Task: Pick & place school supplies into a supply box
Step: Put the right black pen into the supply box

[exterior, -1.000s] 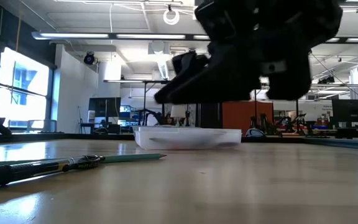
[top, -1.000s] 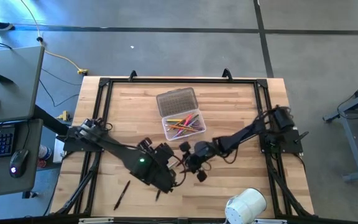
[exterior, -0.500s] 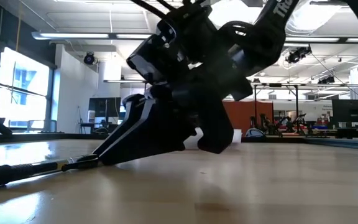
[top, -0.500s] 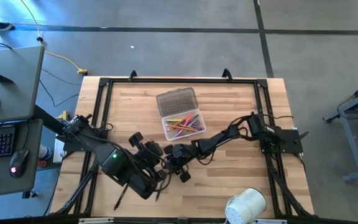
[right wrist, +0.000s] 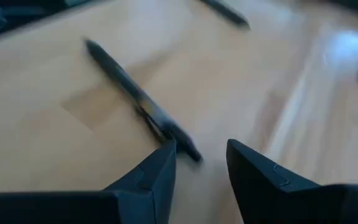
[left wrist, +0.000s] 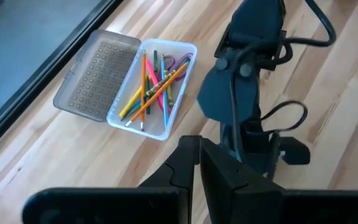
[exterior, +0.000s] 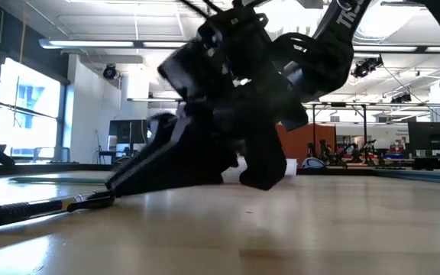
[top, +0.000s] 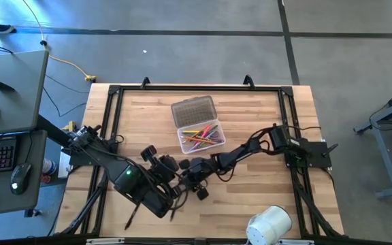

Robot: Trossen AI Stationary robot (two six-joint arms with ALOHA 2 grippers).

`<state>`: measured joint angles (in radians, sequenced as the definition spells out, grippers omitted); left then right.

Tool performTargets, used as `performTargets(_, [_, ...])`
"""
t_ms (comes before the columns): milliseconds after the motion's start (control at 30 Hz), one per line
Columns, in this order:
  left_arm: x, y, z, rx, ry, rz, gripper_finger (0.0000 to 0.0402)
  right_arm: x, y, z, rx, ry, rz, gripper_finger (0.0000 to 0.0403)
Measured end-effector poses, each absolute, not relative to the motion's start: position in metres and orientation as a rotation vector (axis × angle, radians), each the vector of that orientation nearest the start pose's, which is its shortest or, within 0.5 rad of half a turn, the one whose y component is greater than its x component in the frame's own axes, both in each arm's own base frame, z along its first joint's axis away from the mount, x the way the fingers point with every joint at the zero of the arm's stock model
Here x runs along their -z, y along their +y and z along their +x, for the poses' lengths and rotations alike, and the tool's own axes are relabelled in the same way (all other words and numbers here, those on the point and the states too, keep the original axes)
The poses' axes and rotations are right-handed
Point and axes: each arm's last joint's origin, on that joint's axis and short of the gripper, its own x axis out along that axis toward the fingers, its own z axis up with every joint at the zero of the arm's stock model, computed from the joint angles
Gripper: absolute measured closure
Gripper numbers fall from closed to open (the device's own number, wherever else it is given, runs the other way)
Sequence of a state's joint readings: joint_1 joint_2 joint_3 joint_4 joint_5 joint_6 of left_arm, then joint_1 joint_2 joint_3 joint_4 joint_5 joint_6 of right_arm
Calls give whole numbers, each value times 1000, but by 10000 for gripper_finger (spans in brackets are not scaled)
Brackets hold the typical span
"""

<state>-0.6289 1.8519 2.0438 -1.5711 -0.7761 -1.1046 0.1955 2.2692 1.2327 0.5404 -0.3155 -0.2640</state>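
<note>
The supply box (top: 210, 144) is a clear tray with its ribbed lid (top: 194, 109) lying open, on the far middle of the table; coloured pencils (left wrist: 155, 81) lie in it. A black pen (right wrist: 135, 94) lies on the wood near the near edge, also seen in the low view (exterior: 44, 206). My right gripper (right wrist: 202, 149) is open and low over the table, with its fingertips on either side of that pen's nearer end; I cannot tell whether they touch it. My left gripper (left wrist: 199, 163) is shut beside the right arm's wrist (left wrist: 247, 93). Another dark pen (top: 133, 212) lies toward the near left.
A fat white roll (top: 269, 225) stands at the near right edge. A second dark pen (right wrist: 225, 12) lies farther off on the wood. The two arms cross closely at the table's middle (top: 182, 173). Black rails (top: 182, 88) frame the table.
My right gripper has moved toward the table's left and come down, tipping until its fingertips are at the table beside the black pen. My left arm has risen a little. In the last half second only the left has kept still; the right is still moving.
</note>
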Motion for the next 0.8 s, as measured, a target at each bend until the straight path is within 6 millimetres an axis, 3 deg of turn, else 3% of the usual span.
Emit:
performTargets(167, [-376, -183, 286, -632, 805, -114, 341, -82, 107, 437, -681, 373, -290, 272])
performTargets(500, [-376, -183, 286, -624, 810, -91, 341, -97, 122, 444, -720, 244, -417, 272])
performTargets(800, [-376, -183, 286, -623, 811, -89, 341, -75, 126, 464, -727, 306, -365, 272])
